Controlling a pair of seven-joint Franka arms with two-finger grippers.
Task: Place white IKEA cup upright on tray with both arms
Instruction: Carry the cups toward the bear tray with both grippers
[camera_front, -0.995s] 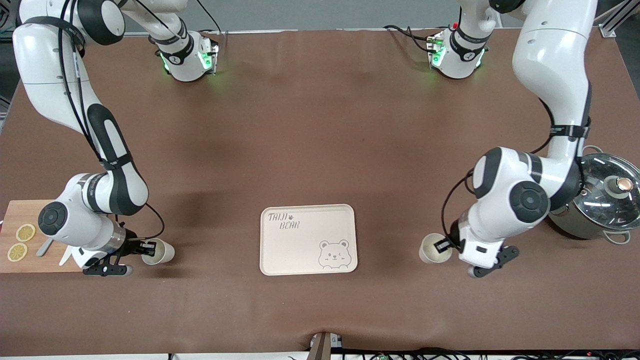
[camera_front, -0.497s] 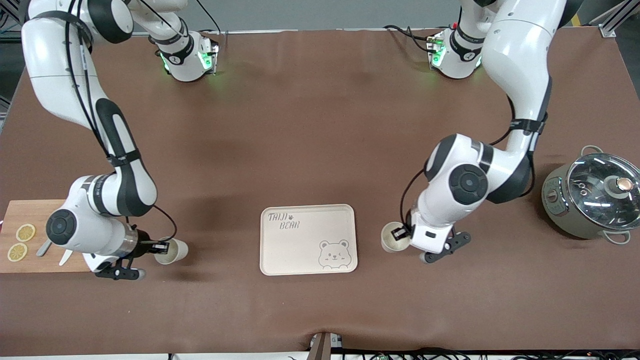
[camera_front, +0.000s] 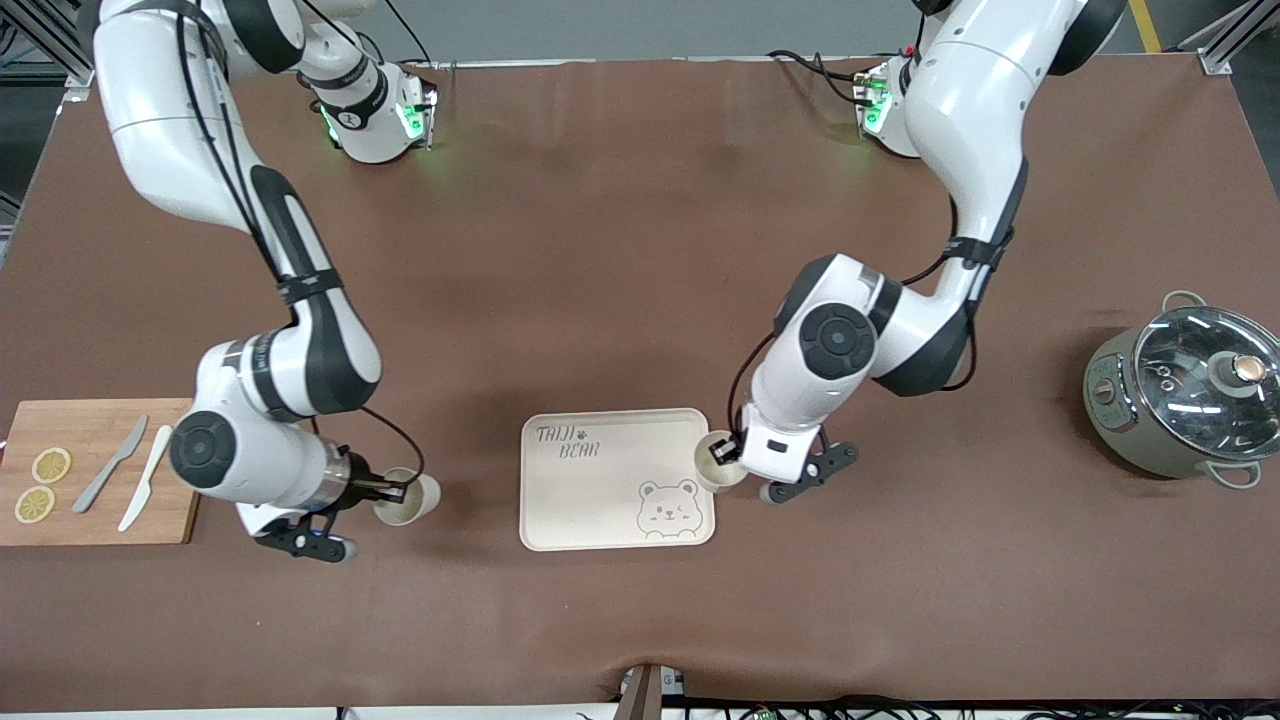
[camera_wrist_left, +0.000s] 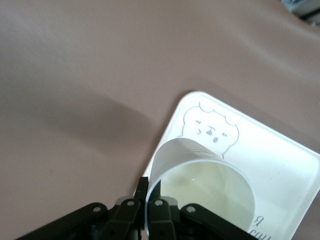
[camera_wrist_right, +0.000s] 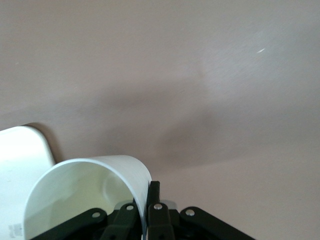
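Observation:
The cream tray (camera_front: 600, 500) with the bear drawing lies near the table's middle, toward the front camera. My left gripper (camera_front: 729, 452) is shut on the rim of a white cup (camera_front: 716, 464) and holds it over the tray's edge at the left arm's end. In the left wrist view the cup (camera_wrist_left: 200, 190) hangs over the tray (camera_wrist_left: 280, 170), its wall pinched by my left gripper (camera_wrist_left: 148, 200). My right gripper (camera_front: 392, 490) is shut on the rim of a second white cup (camera_front: 408, 498) beside the tray, toward the right arm's end. The right wrist view shows that cup (camera_wrist_right: 85, 195), my right gripper (camera_wrist_right: 148, 202) and a tray corner (camera_wrist_right: 20, 150).
A wooden cutting board (camera_front: 90, 520) with lemon slices (camera_front: 50, 465) and two knives (camera_front: 110, 465) lies at the right arm's end. A pot with a glass lid (camera_front: 1190, 400) stands at the left arm's end.
Both arms have moved toward the tray with their cups. The left arm's cup has come from beside the pot to over the tray's edge. The right arm has moved off the cutting board.

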